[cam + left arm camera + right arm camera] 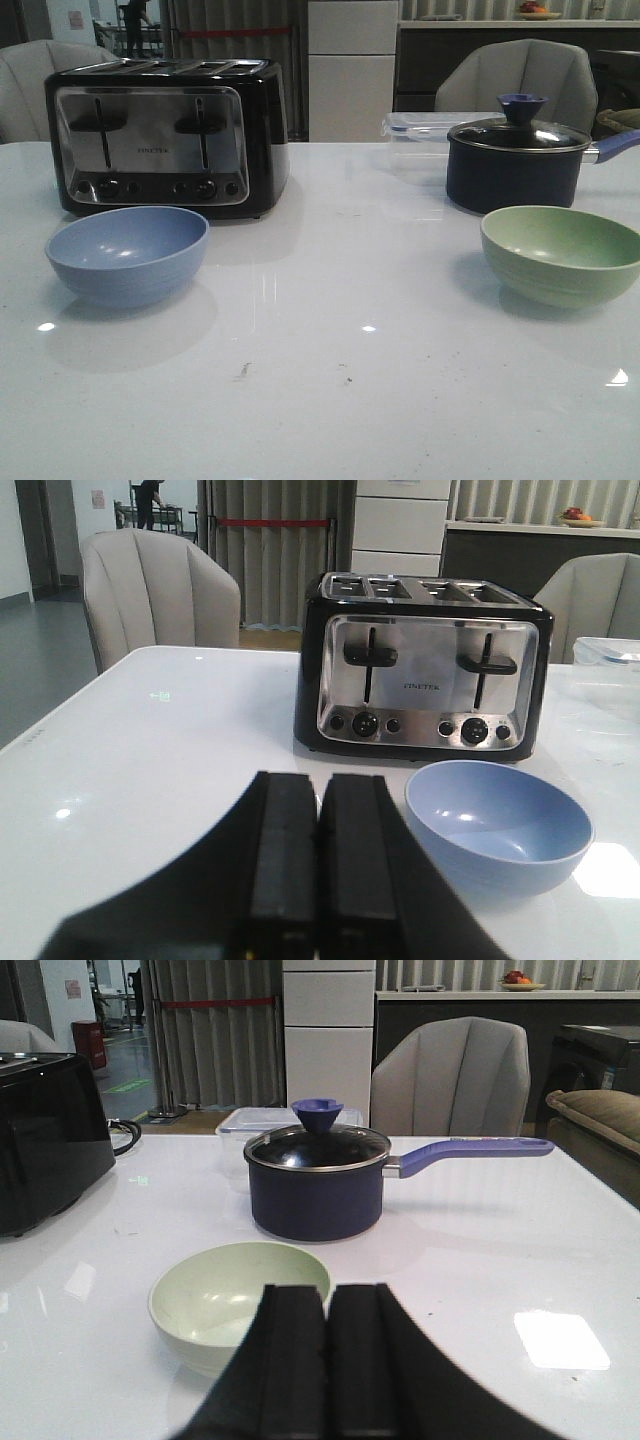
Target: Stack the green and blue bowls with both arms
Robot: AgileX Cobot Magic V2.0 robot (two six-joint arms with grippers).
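- The blue bowl is round and matte, sitting upright on the table's left side, just in front of the toaster.
- The green bowl is pale sage with faint rings outside, upright on the right side, just in front of the saucepan; the two bowls are well apart.
- The left gripper is empty, its flat black fingers pressed together, near the blue bowl.
- The right gripper is likewise closed on nothing, just beside the green bowl's rim.
- The toaster is black with a brushed steel face, two levers and dark knobs.
- The saucepan is dark navy with a glass lid, blue knob and blue handle; a clear plastic box stands behind it.
- The table is glossy white, with glints of light and a few specks.
- Grey padded chairs, curtains and a white cabinet stand behind.
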